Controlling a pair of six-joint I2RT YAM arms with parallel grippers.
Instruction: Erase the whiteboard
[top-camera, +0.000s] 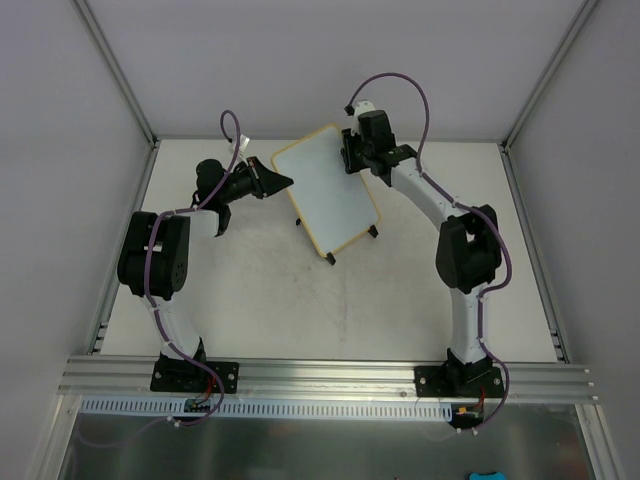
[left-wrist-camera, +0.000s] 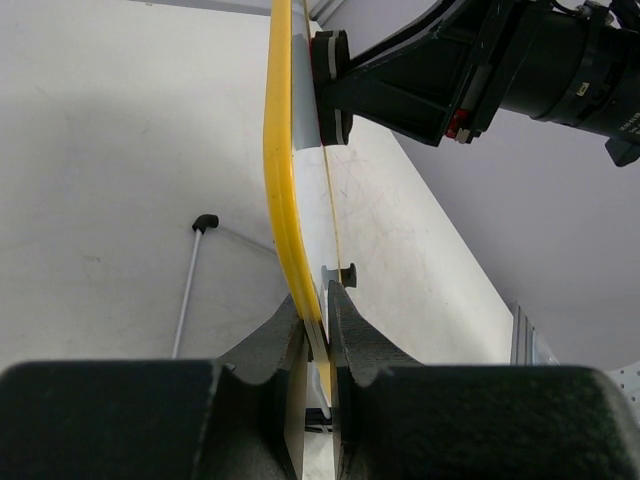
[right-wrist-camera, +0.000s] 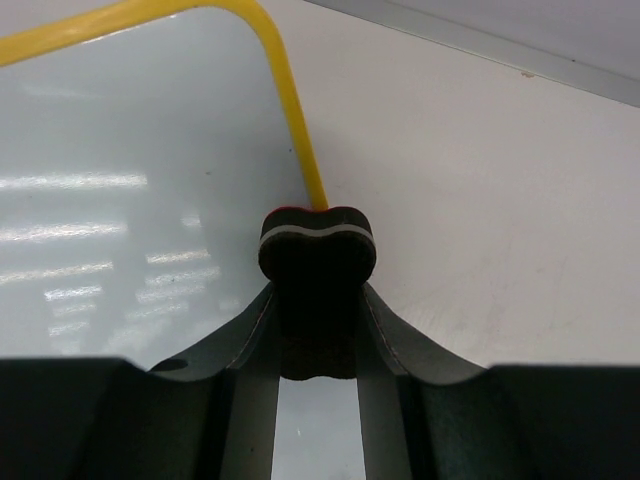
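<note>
Whiteboard (top-camera: 330, 190) propped at a tilt on black feet (top-camera: 330, 259), toward the back middle of the table (top-camera: 420, 300). Clamped at its left edge by the left gripper (left-wrist-camera: 318, 318), jaws closed almost fully on the yellow frame (left-wrist-camera: 280, 180). Met on its right edge, near the far corner, by the eraser (right-wrist-camera: 318, 235), pinched in the narrow gap of the right gripper (right-wrist-camera: 318, 300) and sitting right on the frame rather than on the white. No writing visible on the stretch of face seen from the right wrist; elsewhere hard to tell. Probably one end of a wiping stroke.

For a good wipe:
- Keep the left clamp firm, to stop any swing or tip on the feet.
- Bring the eraser off the frame and flat onto the white.
- Press lightly and sweep in overlapping rows toward the clamped edge.
- Avoid hard pushes near the free corner, likely to twist the whiteboard out of the grip.
</note>
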